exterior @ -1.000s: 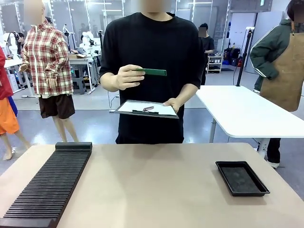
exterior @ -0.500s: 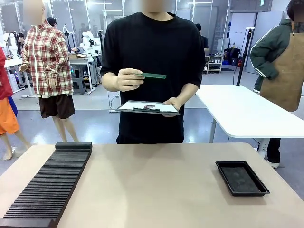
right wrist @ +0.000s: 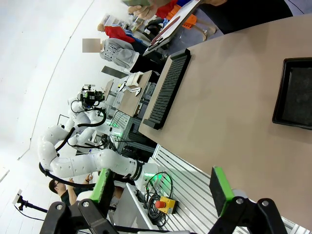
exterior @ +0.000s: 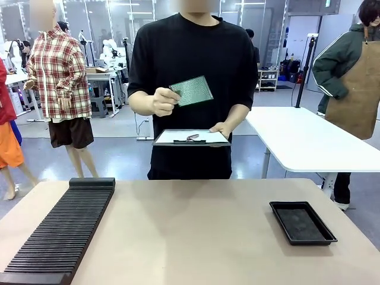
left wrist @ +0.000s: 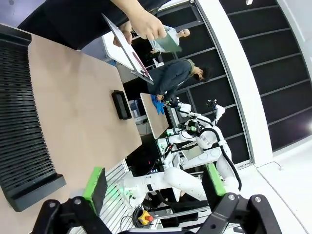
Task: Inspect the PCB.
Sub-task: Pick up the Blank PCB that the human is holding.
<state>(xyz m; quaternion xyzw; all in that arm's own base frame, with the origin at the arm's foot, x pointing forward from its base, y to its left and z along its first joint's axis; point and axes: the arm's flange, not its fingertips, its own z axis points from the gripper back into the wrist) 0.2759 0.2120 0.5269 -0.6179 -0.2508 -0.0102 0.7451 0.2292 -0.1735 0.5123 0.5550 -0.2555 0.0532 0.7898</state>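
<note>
You find the PCB off the table, held up at chest height by the person standing at the far side, near the middle of the scene. One hand pinches its left edge, and the board is tilted so that its green, finely dotted face turns toward your front camera, with the right end raised. Just below it the person's other hand carries a dark clipboard with a white sheet, roughly level and clear of the board (the two do not touch). On the beige table you have a long black slotted rack running along the near left side and a shallow black tray at the near right, well apart from each other. Your left gripper looks along the table from its near left side, its green pads spread wide with nothing between them. From that wrist camera you see the rack close below, the tray farther off, and the green board in the person's hand just beyond the clipboard. Your right gripper sits off the near edge of the table, its fingers also spread wide and empty, with the tray to one side and the rack farther along the tabletop.
</note>
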